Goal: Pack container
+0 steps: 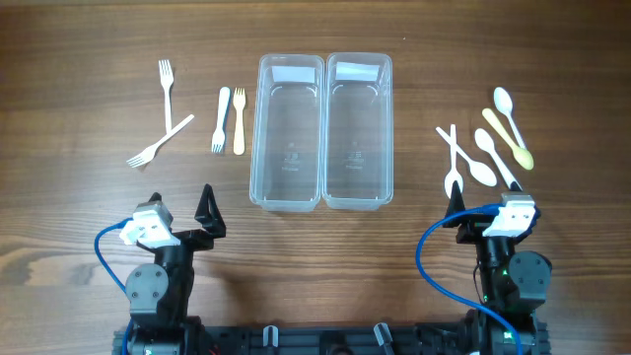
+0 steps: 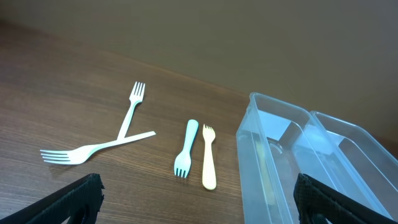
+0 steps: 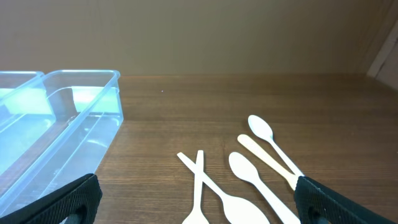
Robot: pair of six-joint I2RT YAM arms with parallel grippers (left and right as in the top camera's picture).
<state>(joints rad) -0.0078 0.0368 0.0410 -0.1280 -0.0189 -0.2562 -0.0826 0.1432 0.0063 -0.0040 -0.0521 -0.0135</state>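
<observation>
Sitting with fingers spread wide, left gripper [image 1: 183,211] faces forks [image 1: 168,95], right gripper [image 1: 487,211] spoons [image 1: 482,170], containers [image 1: 323,118] between.

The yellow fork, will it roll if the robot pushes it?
Probably not: the yellow fork lies flat on the table, so it would likely slide. It looks like thin plastic, so probably light and slightly bendy.

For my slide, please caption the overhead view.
Two empty clear rectangular plastic containers on a wooden table, between four plastic forks and five plastic spoons.
</observation>
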